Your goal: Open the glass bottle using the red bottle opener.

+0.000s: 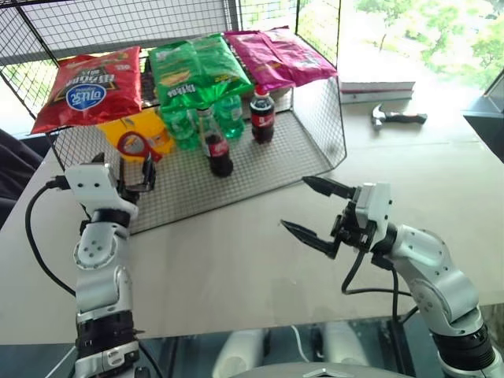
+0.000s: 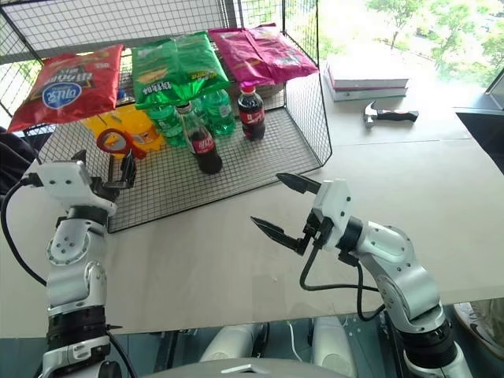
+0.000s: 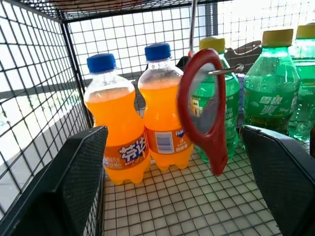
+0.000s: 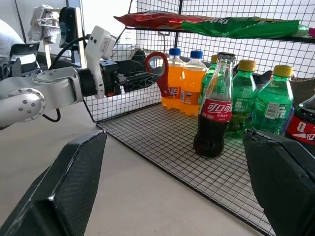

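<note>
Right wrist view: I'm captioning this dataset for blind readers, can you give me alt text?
A glass bottle of dark cola stands upright on a wire rack, framed by the open right pincer. Beyond it, the open left pincer reaches toward a hanging red bottle opener, with orange soda bottles and green soda bottles behind.

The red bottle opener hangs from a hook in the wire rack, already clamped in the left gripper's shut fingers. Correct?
Not quite. The red bottle opener does hang from a hook in the wire rack, but the left gripper is open, with the opener free between its fingers, as the left wrist view shows.
</note>
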`<action>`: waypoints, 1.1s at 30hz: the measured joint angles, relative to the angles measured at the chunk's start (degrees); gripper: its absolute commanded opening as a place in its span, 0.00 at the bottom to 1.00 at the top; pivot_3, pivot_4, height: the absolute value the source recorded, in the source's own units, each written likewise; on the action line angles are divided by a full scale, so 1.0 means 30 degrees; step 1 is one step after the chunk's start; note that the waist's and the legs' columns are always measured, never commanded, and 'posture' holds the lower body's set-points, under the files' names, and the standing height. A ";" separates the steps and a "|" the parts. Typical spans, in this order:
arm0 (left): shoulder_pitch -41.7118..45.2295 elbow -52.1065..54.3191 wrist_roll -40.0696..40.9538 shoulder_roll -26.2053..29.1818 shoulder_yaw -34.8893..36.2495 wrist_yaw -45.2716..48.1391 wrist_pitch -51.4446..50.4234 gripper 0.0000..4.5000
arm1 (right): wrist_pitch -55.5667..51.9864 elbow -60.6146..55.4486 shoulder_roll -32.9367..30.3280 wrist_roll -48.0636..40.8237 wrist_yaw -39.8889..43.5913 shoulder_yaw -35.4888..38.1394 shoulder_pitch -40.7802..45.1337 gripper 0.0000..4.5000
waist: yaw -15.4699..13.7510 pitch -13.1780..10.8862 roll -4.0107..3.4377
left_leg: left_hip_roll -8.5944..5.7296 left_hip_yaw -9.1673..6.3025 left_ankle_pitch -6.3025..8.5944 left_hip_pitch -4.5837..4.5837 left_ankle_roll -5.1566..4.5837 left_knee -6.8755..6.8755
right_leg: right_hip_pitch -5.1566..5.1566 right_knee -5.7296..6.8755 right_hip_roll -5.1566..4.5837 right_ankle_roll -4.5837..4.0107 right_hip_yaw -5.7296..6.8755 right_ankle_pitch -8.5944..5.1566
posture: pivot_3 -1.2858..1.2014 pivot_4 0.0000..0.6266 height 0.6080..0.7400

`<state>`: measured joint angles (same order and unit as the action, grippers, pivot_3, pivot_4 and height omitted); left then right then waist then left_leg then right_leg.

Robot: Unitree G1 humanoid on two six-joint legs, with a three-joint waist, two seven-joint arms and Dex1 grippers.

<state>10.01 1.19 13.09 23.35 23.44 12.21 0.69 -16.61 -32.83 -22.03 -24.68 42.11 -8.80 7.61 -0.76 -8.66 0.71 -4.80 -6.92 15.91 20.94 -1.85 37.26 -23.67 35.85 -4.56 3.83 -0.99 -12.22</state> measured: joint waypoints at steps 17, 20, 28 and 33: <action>0.1328 -0.2313 -0.0006 0.0255 -0.0503 0.1042 0.1831 0.01 | -0.0187 -0.0141 -0.0195 -0.0001 -0.0255 -0.0165 -0.0227 1.00 | 0.0018 0.0000 0.0003 | 0.0000 0.0003 0.0000 0.0003 0.0000 0.0004 | -0.0003 0.0000 -0.0003 0.0001 -0.0005 0.0001 | 0.52 0.24 1.00; 0.1130 -0.2310 0.0054 0.0230 -0.0501 0.1086 0.1994 0.01 | -0.0189 -0.0141 -0.0269 -0.0010 -0.0254 -0.0163 -0.0283 1.00 | 0.0019 0.0000 0.0003 | 0.0000 0.0003 0.0000 0.0003 0.0000 0.0004 | -0.0004 0.0000 -0.0002 0.0000 -0.0007 0.0001 | 0.52 0.24 1.00; 0.1017 -0.2072 0.1360 -0.0155 -0.0481 0.1665 0.1899 0.01 | -0.0212 -0.0159 -0.0424 -0.0113 -0.0251 -0.0164 -0.0396 1.00 | 0.0028 0.0000 0.0003 | 0.0000 0.0004 -0.0001 0.0002 -0.0001 0.0007 | -0.0004 0.0003 -0.0001 0.0000 -0.0007 0.0002 | 0.52 0.24 1.00; 0.0916 -0.0906 0.4557 -0.0874 -0.0461 0.3012 0.0320 0.01 | -0.0232 -0.0296 -0.0423 -0.0198 -0.0259 -0.0166 -0.0434 1.00 | 0.0023 0.0000 0.0006 | 0.0000 0.0001 0.0000 0.0006 -0.0001 0.0011 | -0.0002 0.0003 -0.0003 0.0001 -0.0005 0.0002 | 0.52 0.24 1.00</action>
<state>12.76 -1.52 26.76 20.72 22.06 21.25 1.65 -17.31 -33.72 -23.30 -25.27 41.33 -9.30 6.31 -0.69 -8.66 0.73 -4.80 -6.92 15.91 20.95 -1.85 37.30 -23.67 35.86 -4.57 3.83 -1.00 -12.21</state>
